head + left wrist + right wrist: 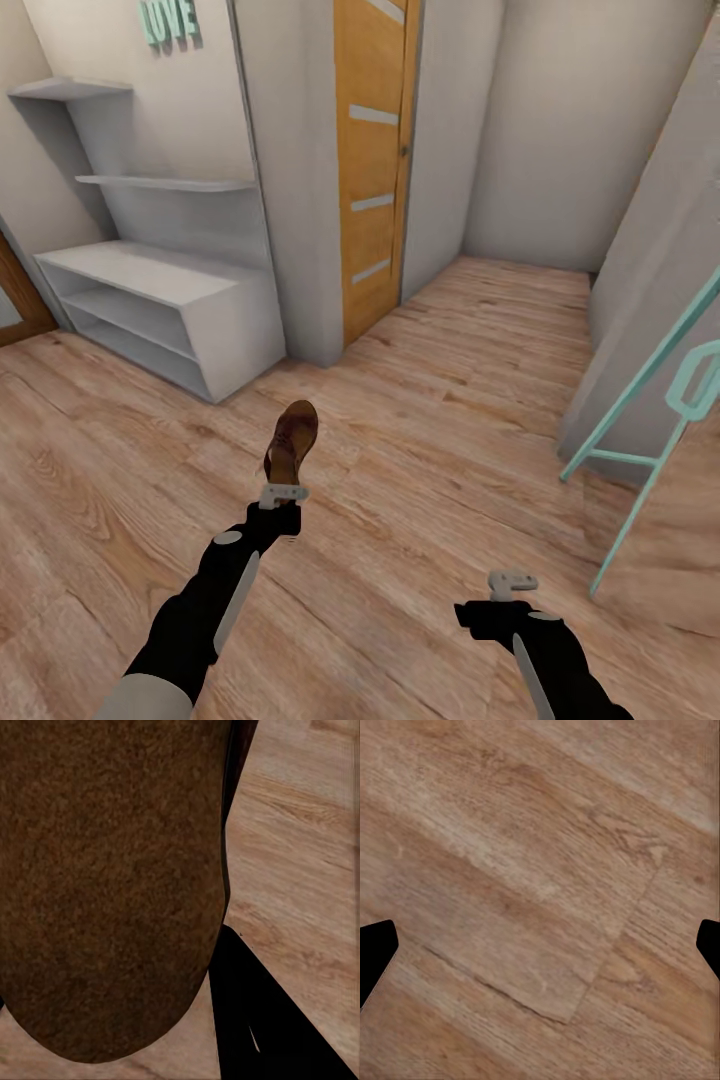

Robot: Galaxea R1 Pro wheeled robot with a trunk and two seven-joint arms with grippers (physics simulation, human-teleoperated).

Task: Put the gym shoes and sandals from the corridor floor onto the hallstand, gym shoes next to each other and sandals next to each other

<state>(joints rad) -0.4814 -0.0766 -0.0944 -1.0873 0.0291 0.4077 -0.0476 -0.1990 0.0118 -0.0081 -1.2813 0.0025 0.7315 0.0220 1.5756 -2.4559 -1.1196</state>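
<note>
Lowest in the head view, at lower right, the right gripper [511, 583] hangs over bare wooden floor [420, 480]; its wrist view shows the fingers [376, 949] spread wide at the frame edges with only planks between them, so it is released and carrying nothing. At lower centre, the left gripper [284, 493] is clenched on one sandal [292, 441], held clear of the floor (its brown surface looms large in the left wrist view). Farther off, at middle left, stands the hallstand [150, 275], its bench top and open shelves bare as far as they show. By that, nothing is racked yet: this sandal, its mate and both gym shoes remain to place.
</note>
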